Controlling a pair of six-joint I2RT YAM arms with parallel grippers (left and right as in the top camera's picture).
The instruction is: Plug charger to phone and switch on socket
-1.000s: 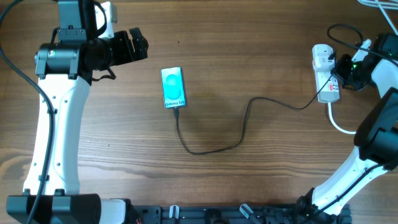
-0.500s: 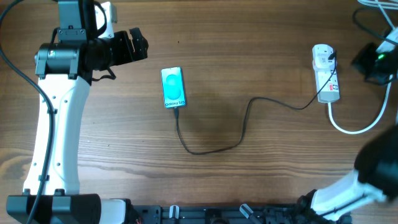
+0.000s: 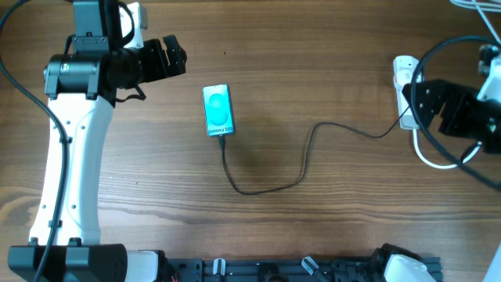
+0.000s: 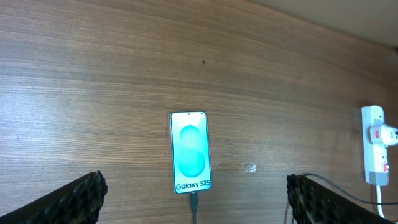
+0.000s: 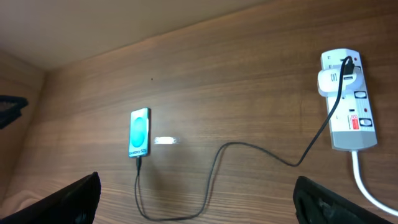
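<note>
Overhead view records the right end effector (image 3: 420, 100), jaws wide and empty, lifted off the switch and now hanging above the socket (image 3: 404, 72), with the charger (image 3: 307, 160) seated in the lit phone (image 3: 218, 110) well left of the socket, so the task is judged essentially complete.

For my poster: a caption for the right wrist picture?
Black charger cable runs from glowing phone to white power strip.

bare wood of the table (image 3: 313, 63) is lying open on three sides of the phone (image 3: 218, 110). at its lower end the black cable (image 3: 307, 159) is looping across the middle toward the power strip (image 3: 404, 72). the right arm (image 3: 462, 113) is hanging over the strip's lower part, and the white cord (image 3: 423, 157) is curling just beside it.
</note>
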